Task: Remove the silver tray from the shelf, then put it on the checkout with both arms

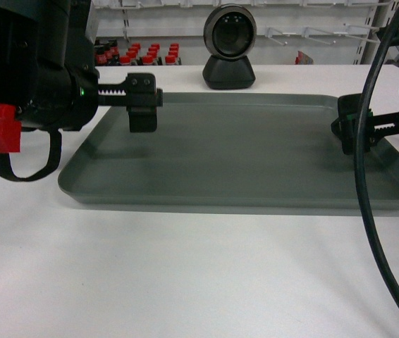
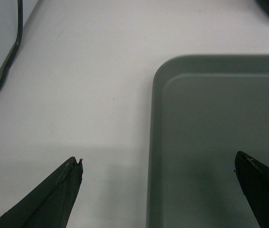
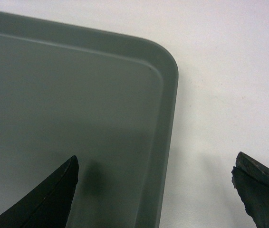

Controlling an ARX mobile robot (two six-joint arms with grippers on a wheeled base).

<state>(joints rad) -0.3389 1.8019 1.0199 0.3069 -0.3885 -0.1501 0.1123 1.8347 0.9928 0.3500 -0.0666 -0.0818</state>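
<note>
Silver tray (image 1: 242, 151) flat on checkout (image 1: 185, 274), mid-counter, scanner (image 1: 229, 47) beyond at far edge; left gripper (image 2: 158, 168) and right gripper (image 3: 154, 168) jaws wide, straddling short rims, holding nothing; likely stiff, light, slick; grip rims.

Shop, checkout scanner (image 1: 229, 46), stocked shelves (image 1: 137, 53) behind

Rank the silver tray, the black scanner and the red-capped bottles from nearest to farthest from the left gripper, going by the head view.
1. Silver tray: directly under the left gripper, whose open jaws straddle its left rim.
2. Black scanner: behind the tray, to the gripper's right.
3. Red-capped bottles: on the far background shelving, beyond the checkout.
</note>
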